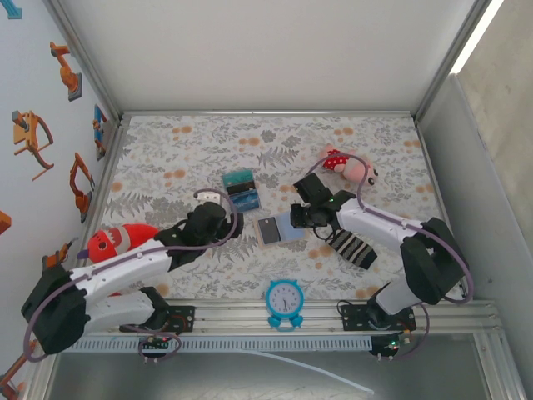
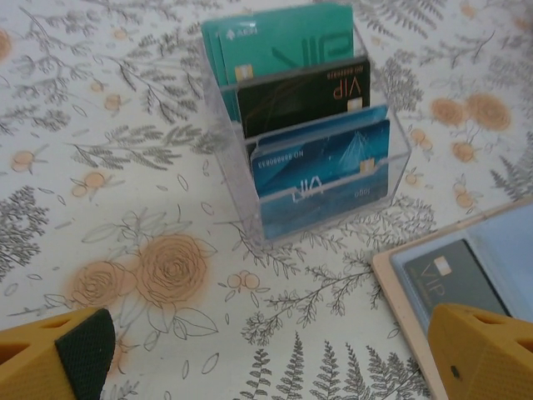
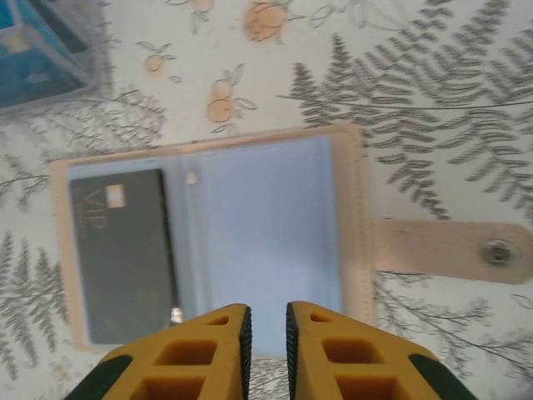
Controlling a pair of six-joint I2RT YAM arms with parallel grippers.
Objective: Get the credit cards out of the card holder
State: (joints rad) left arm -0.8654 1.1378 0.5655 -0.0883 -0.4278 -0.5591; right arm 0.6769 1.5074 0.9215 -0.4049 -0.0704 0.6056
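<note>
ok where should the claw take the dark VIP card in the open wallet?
Probably its long edge beside the centre fold, coming low from the empty blue side: the dark VIP card lies flat in the open wallet, tan border hemming its other edges.

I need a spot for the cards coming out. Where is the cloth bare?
Bare cloth runs along the far edge, behind the clear card stand and the pink toy. Another patch lies left of the stand, beyond the red toy. The middle is crowded: stand, card holder, striped sock.

"VIP" on teal card (image 2: 283, 42), black card (image 2: 304, 96), upside-down on blue card (image 2: 321, 171), and dark card (image 3: 125, 250) in card holder (image 3: 350, 225).
</note>
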